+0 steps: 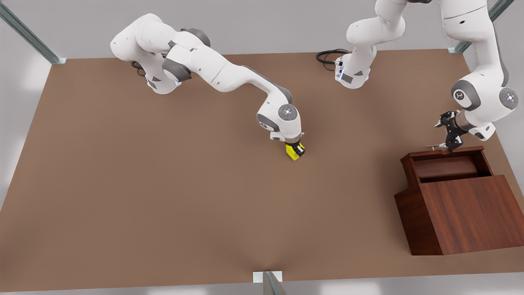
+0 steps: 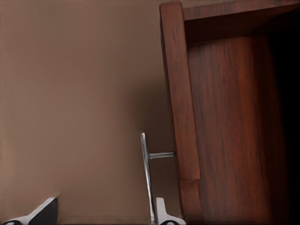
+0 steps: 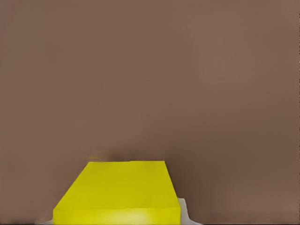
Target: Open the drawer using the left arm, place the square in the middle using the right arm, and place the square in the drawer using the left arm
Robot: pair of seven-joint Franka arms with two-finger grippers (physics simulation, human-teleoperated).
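The yellow square (image 1: 294, 151) is near the middle of the brown table (image 1: 163, 184), held in my right gripper (image 1: 295, 150), which is shut on it from above. In the right wrist view the square (image 3: 119, 192) sits low over bare table. The dark wooden drawer (image 1: 446, 166) stands pulled out of its cabinet (image 1: 470, 213) at the front view's right. Its silver bar handle (image 2: 146, 178) lies between the spread fingers (image 2: 163, 211) of my left gripper (image 2: 103, 214), close to one finger. That left gripper (image 1: 450, 141) is open and hovers at the drawer's front edge.
The drawer's inside (image 2: 229, 122) holds nothing. Both arm bases (image 1: 352, 73) stand along the table's far edge, with a black cable (image 1: 327, 55) beside one. Metal frame posts (image 1: 28, 35) rise at the far corners.
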